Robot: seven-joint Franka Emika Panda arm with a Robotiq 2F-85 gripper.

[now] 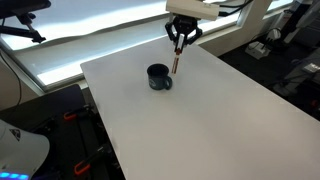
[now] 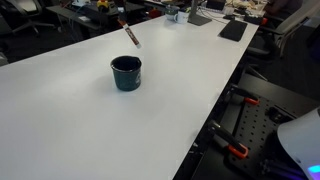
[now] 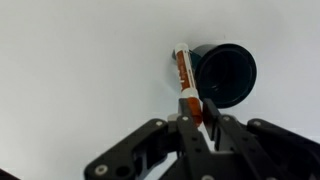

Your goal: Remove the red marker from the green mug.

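Observation:
The green mug [image 1: 159, 77] stands upright on the white table, seen in both exterior views [image 2: 127, 72] and from above in the wrist view [image 3: 227, 74]. It looks empty. My gripper [image 1: 180, 40] is shut on the red marker [image 1: 177, 61], which hangs below the fingers, above and just behind the mug, clear of it. In an exterior view the marker [image 2: 132, 36] hangs tilted in the air beyond the mug. In the wrist view the marker [image 3: 183, 75] sticks out from between my fingers [image 3: 194, 118], beside the mug's rim.
The white table [image 1: 210, 120] is wide and bare around the mug. Its far edge lies close behind the gripper. Black equipment and chairs [image 2: 225, 25] stand past the table edges, and red-handled clamps [image 2: 236, 150] sit below one side.

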